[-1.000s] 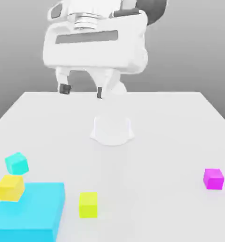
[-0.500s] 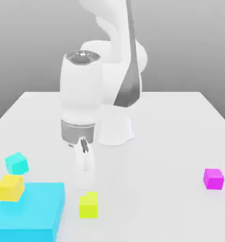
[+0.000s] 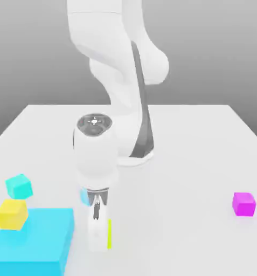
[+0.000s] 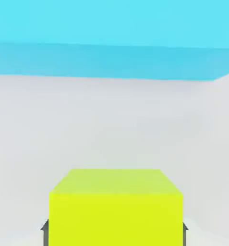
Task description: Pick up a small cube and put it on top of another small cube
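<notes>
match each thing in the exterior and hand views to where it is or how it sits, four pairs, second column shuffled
Things
1. lime cube
2. orange-yellow cube
3. magenta cube
4. large flat cyan block

Places and states
A. alone, toward the exterior view's right
B. between the gripper's two fingers
C. in the exterior view's near left corner, wider than any cube
D. overlapping a corner of the big block in the exterior view

Right pairs: 1-B, 2-D, 3-A, 4-C
</notes>
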Robot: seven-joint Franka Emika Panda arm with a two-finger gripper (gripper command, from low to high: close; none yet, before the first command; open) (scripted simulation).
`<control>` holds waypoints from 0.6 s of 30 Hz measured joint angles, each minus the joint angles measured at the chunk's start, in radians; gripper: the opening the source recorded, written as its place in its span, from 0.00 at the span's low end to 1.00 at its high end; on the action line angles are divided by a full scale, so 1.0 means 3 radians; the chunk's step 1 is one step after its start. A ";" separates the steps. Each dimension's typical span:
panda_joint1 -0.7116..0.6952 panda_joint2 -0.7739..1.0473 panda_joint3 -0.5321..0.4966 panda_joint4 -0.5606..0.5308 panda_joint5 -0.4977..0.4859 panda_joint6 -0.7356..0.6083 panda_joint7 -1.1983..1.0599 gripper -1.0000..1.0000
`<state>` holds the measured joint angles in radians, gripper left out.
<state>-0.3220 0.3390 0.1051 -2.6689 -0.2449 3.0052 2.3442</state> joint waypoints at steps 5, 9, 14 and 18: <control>-0.0202 -0.0351 0.0260 -0.0071 0.0250 -0.0270 -0.0185 0.00; -0.0291 -0.0714 0.0417 -0.0124 0.0530 -0.0560 -0.0413 0.00; -0.0771 -0.0972 0.0108 -0.0102 0.0705 -0.0784 -0.0006 0.00; -0.1261 -0.1160 -0.0106 -0.0112 0.0789 -0.0940 0.0482 0.00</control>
<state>-0.7003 -0.0090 0.0734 -2.7024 -0.0082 2.7232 2.4887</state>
